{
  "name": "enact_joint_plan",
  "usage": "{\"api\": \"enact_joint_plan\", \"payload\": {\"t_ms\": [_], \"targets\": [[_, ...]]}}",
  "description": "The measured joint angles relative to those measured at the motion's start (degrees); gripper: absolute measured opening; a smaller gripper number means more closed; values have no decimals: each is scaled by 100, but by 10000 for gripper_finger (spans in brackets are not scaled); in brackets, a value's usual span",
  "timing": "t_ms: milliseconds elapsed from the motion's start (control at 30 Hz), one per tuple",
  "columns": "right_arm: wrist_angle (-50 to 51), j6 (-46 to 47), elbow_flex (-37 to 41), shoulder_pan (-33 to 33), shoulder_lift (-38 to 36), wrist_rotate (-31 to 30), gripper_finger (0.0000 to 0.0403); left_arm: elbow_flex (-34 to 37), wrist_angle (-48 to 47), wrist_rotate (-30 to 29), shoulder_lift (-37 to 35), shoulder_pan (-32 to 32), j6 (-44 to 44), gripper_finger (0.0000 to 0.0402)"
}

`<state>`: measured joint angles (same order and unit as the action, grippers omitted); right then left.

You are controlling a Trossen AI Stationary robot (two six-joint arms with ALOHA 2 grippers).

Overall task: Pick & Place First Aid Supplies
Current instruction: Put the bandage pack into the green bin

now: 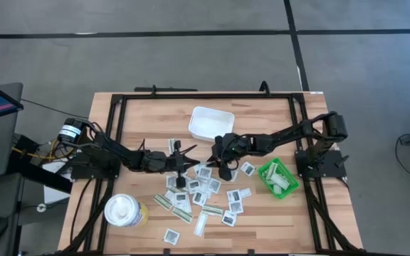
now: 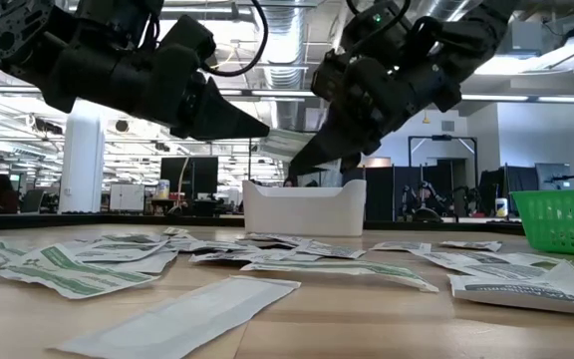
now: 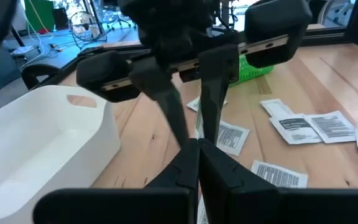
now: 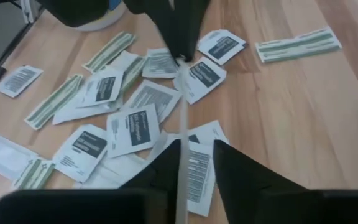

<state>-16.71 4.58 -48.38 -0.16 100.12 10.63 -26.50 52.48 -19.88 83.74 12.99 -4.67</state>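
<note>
We see both arms meeting over the worktop (image 1: 119, 114), just below the white tray (image 1: 210, 122) in the high view. The packets (image 1: 201, 195) lie scattered on the wood below the tray, square white ones w/ dark print mixed w/ narrow white-and-olive strips (image 4: 55, 99); a few more sit apart near the front edge.

Left hand (image 1: 180, 162) reaches in from the left side, just below the tray's left corner. In its wrist view the two dark fingers (image 3: 219, 171) are pressed together, clenched on the edge of a thin white packet (image 2: 287, 143) that runs up toward the other hand. Right hand (image 1: 225, 158) comes from the right side, just below the tray's right corner; in its own wrist view the fingers (image 4: 241, 168) stand a bit apart w/ the same thin white packet edge-on between them, touching the left finger. We can't tell if it is gripping or has let go.

In the low view both hands hang above the tray, tips close together, a pale flat packet held between them in the air.

A green bin (image 1: 277, 178) w/ white items in it sits right of the tray, beside the packets. A round white-lidded tub (image 1: 123, 210) sits well left of and below the tray.
</note>
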Motion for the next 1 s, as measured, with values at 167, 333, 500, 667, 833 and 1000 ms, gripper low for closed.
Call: {"api": "enact_joint_plan", "payload": {"t_ms": [167, 333, 500, 667, 833, 1000], "targets": [[5, -20, 0, 12, 0, 4, 8, 0, -52, -2, 2, 2, 6, 5], [138, 0, 0, 15, -44, 144, 3, 0, -113, 0, 7, 2, 73, 6], [647, 232, 15, 27, -253, 153, 1, 0, -124, -10, 7, 4, 94, 22], [1393, 259, 0, 163, -827, -20, 1, 0, -198, -284, 7, 3, 105, 51], [3237, 621, 0, 502, -1939, -1366, 1, 0, -308, -282, 9, 4, 62, 69], [5099, 1373, 166, 1158, -2899, -2337, 1, 0, -321, -279, 9, -89, 48, 69]]}}
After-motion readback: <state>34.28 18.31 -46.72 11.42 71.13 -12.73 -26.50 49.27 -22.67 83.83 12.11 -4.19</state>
